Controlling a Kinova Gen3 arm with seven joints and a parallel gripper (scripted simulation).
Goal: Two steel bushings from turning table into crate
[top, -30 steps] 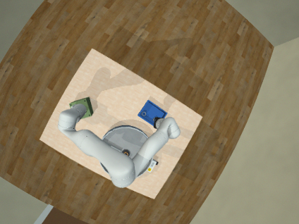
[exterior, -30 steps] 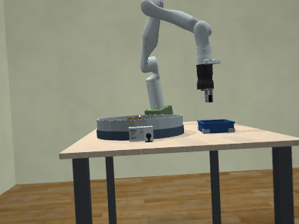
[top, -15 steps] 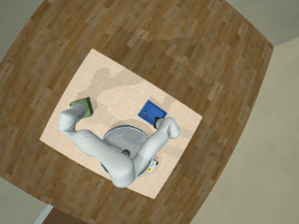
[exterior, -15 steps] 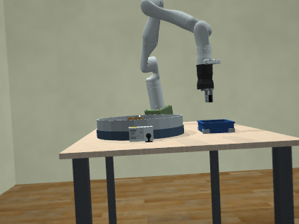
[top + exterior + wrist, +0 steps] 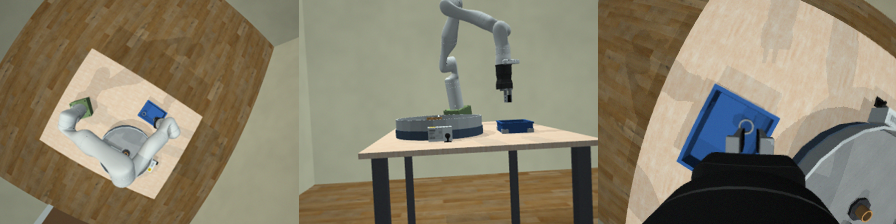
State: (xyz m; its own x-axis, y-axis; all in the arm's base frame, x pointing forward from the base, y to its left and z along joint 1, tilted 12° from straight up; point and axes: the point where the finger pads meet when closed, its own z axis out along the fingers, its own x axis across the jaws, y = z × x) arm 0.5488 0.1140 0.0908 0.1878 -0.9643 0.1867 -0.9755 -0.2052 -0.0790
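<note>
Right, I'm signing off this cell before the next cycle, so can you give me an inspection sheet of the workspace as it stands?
Surface: light wooden table, level, on dark legs.
Job's things: blue crate holds one steel bushing lying flat. The turning table carries a brass-coloured bushing. No other bushings can be made out.
Clutter: a small control box stands in front of the turning table. The green base block is under the arm.
Grippers: gripper hangs high above the crate, fingers partly open, holding nothing.
Cables: nothing seen.
Surroundings: wooden floor, plain walls, nothing near the table.
</note>
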